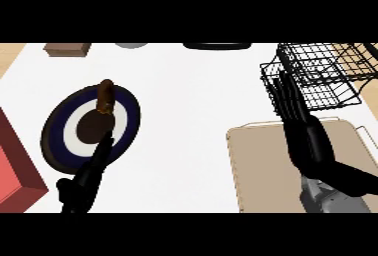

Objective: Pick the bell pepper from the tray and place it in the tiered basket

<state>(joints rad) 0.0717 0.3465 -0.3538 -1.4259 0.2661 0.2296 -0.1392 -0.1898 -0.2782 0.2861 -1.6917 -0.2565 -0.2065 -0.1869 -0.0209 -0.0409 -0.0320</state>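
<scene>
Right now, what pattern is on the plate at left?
Concentric rings on the plate: dark navy outer, white ring, brown centre. Head view.

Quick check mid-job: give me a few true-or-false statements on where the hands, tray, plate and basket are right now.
1. The right hand is up against the left side of the tiered basket. True.
2. A bell pepper lies in plain sight on the tray. False: no pepper shows on the tray's visible surface.
3. A brown item stands on the blue-and-white plate. True.
4. The basket stands left of the plate. False: it is at the upper right, beyond the tray.
5. The left hand is over the tray. False: it shows at the lower left, by the plate.
</scene>
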